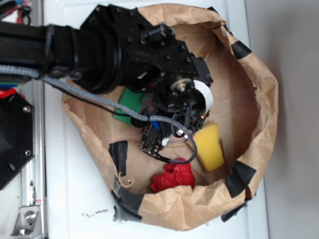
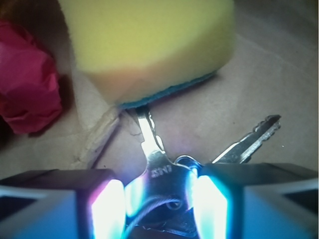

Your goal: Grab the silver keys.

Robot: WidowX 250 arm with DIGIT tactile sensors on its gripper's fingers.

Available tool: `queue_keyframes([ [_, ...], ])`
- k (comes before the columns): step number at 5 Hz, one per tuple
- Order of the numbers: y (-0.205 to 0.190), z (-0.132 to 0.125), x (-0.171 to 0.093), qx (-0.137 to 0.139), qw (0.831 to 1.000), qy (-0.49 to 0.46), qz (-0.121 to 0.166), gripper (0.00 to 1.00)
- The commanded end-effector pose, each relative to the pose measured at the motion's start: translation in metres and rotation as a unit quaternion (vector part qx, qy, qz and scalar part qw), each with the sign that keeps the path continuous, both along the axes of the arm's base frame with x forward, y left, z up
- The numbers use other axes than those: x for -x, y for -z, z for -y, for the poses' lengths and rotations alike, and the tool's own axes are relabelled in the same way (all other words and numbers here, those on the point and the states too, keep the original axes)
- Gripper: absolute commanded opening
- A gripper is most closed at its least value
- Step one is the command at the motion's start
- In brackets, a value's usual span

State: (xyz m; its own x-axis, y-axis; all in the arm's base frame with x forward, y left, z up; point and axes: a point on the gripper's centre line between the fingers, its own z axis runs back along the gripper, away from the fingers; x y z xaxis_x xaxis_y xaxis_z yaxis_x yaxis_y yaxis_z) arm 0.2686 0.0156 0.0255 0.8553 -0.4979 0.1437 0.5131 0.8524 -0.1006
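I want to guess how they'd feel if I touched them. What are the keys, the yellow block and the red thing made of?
The silver keys look like shiny metal: they glint and have cut teeth. The yellow block seems to be soft sponge, matte, with a thin blue-green layer underneath. The red thing looks like crumpled paper or cloth, judging by its folds; I can't tell which. All lie on creased brown paper.

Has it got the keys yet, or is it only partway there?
Partway. Done: the end effector is down in the paper bag, its fingers either side of the keys. In hand: closing on them. Left: gripping firmly and lifting; one key tip lies under the yellow sponge.
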Motion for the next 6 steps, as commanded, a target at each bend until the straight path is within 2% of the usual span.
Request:
queue_keyframes([
  [1,-0.018,0.002,-0.009,-0.003,1.000,-0.004,0.029,0.00],
  [5,-0.029,-0.004,-0.014,0.000,0.999,-0.012,0.042,0.00],
  [6,-0.038,-0.003,-0.015,0.008,0.999,-0.020,0.043,0.00],
])
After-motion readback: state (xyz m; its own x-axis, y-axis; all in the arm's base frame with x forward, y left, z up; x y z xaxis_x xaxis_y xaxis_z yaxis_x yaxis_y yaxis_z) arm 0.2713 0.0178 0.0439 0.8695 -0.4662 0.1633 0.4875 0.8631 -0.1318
